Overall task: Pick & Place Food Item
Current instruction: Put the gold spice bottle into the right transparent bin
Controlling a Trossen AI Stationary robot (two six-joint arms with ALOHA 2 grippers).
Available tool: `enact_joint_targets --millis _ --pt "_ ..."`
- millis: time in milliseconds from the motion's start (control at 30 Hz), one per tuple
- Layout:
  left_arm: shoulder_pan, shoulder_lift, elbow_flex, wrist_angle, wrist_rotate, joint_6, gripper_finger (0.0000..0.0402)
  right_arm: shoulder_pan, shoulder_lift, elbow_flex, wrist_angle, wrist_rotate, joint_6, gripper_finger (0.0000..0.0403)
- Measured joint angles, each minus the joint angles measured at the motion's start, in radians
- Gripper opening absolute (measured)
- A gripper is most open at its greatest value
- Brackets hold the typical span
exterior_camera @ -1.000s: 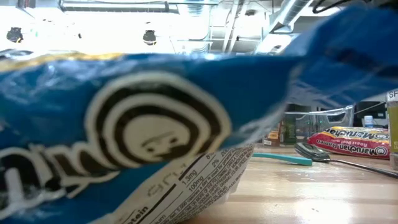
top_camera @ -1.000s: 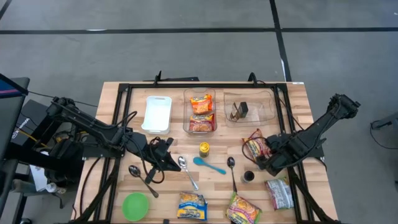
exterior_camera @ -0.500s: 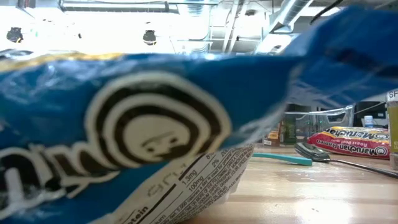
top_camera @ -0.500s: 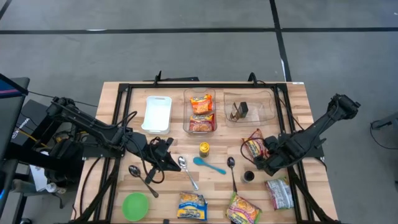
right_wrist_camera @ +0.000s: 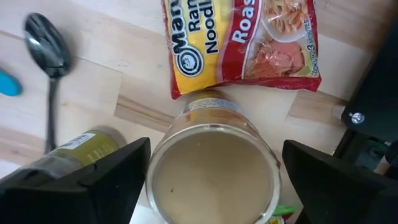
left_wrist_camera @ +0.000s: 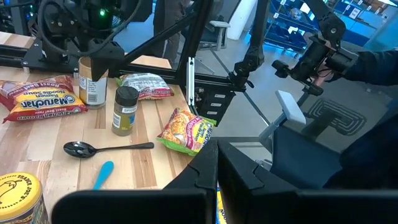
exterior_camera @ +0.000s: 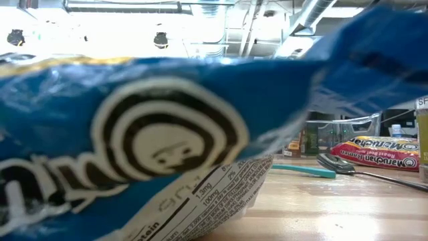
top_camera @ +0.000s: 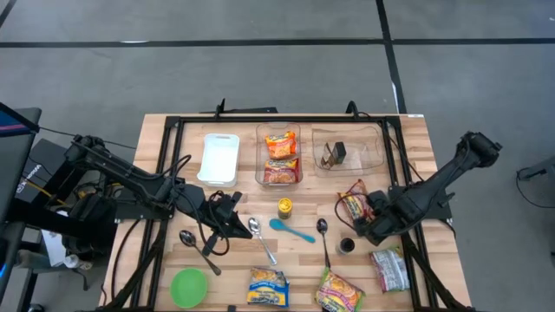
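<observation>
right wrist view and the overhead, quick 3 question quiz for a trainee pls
1. True or false: the right hand has its fingers open, one on each side of the can.
2. How many noodle packets lie in the middle clear bin? A) one B) two C) four
3. Fill in: the green bowl sits near the table's front edge, on the ___ arm's side.

Key: 1 true; 2 B; 3 left
</observation>
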Motion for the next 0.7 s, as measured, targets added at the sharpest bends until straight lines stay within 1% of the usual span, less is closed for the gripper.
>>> enact_joint_targets --millis 167,267,433,567,700 --pt "0.0 0.0 0.0 0.0 0.0 0.0 0.0 0.002 0.083 0.0 0.008 -0.062 -0.053 0.0358" --pt "0.0 0.0 0.0 0.0 0.0 0.0 0.0 0.005 0.123 0.0 0.019 -0.069 -0.053 0.0358" --pt "0.0 0.0 0.0 0.0 0.0 0.0 0.0 0.009 0.141 0.0 0.065 -0.069 -0.064 0.0358" --pt "0.0 0.0 0.0 0.0 0.0 0.0 0.0 0.009 0.141 0.0 0.066 -0.069 -0.063 0.0357" --pt "0.0 0.0 0.0 0.0 0.0 0.0 0.0 0.009 0.139 0.0 0.062 -0.068 -0.063 0.0343"
